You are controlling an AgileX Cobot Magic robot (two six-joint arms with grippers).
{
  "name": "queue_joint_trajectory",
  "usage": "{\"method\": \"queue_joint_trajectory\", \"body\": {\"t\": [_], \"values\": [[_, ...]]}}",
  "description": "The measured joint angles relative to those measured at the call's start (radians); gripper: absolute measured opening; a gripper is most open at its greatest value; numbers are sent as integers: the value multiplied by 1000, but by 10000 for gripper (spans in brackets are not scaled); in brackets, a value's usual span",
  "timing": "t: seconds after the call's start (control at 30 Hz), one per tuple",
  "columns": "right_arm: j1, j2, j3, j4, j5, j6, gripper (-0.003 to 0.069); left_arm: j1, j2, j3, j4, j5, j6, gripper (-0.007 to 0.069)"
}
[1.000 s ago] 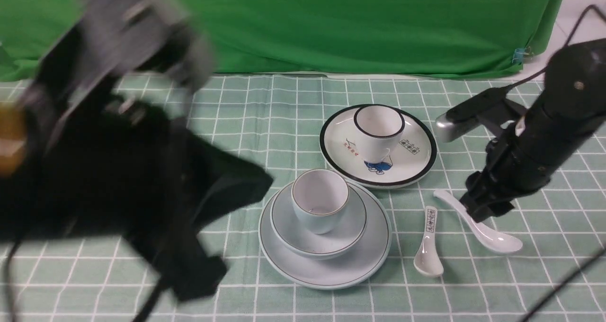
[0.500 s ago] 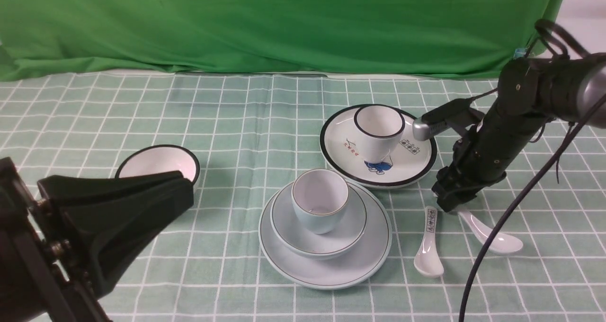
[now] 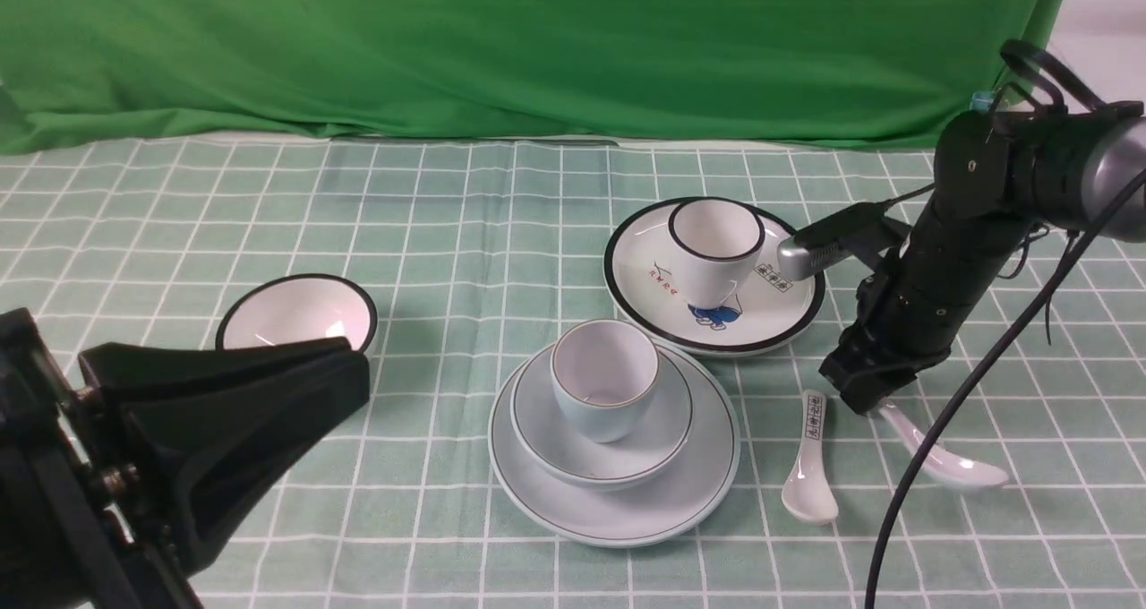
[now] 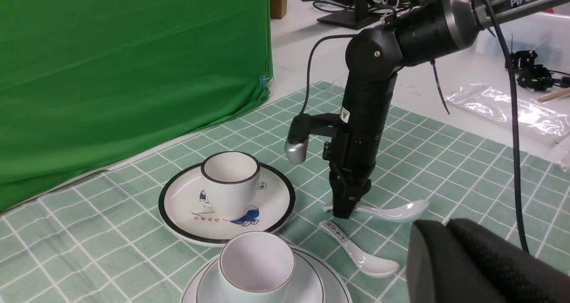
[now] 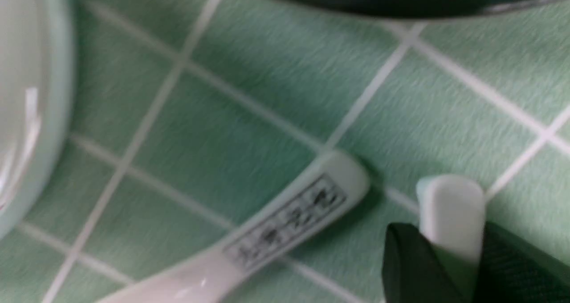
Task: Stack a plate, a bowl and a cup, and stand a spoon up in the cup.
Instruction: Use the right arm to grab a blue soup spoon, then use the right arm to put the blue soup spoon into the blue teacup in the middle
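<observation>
The left fingers, pressed closed, sit nearest. Right of them, the cup stands in the bowl on the plate. Farther right, the right fingers pinch the handle of the spoon, its scoop on the desk.

A large pale-blue plate with a thin dark rim line sits near centre, carrying a shallow matching bowl. A small handleless pale-blue cup, white inside, stands upright in the bowl. To the right, the plain glossy white spoon rests scoop-down on the checked cloth, its handle tip pinched by the right gripper.
</observation>
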Motion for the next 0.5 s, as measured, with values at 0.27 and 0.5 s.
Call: {"method": "queue_joint_trajectory", "body": {"t": [0.27,0.5], "values": [[29,-347,159,163,-91,13,185,0,0,0,46,4,4,9],[286,-660,623,442,-943,-89,185,0,0,0,58,31,15,9]]}}
